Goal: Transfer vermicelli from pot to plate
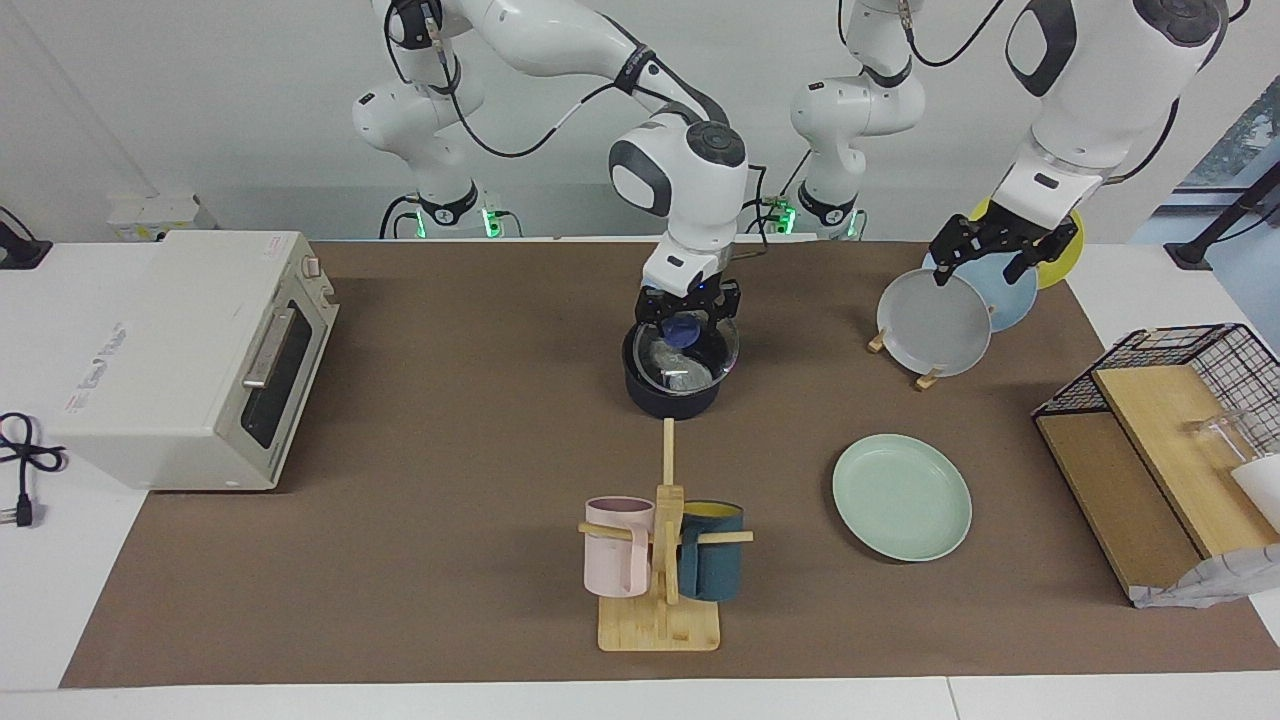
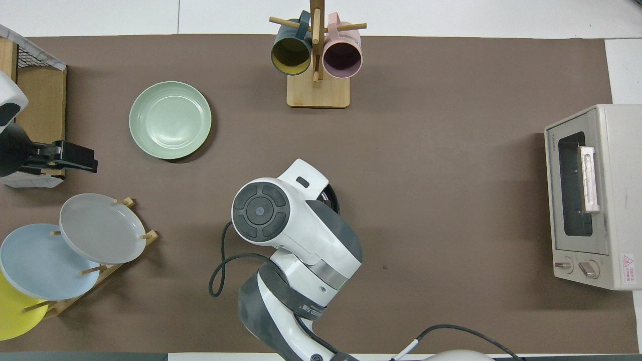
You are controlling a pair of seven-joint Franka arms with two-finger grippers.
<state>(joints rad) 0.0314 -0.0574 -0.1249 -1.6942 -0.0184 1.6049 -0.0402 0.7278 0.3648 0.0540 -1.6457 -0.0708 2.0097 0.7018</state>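
The right gripper (image 1: 688, 322) is at the pot's glass lid, fingers seemingly closing on its knob (image 1: 683, 368). The left gripper (image 1: 985, 250) waits, jaws apart, over the plate rack (image 1: 905, 362). The green plate (image 1: 902, 496) is bare.

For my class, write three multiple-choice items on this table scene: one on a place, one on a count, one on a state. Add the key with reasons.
1. Where is the mint-green plate?
A. Flat on the table, farther from the robots than the plate rack.
B. Standing in that rack.
C. Stacked on another plate.

2. How many mugs hang on the mug tree?
A. One.
B. Four.
C. Two.

3. How is the left claw?
A. Shut on a mug.
B. Open and empty, over the plate rack.
C. Shut on the mint-green plate.

Key:
1 A, it lies alone on the brown mat.
2 C, a pink mug and a teal mug.
3 B, its fingers stand apart with nothing between them.
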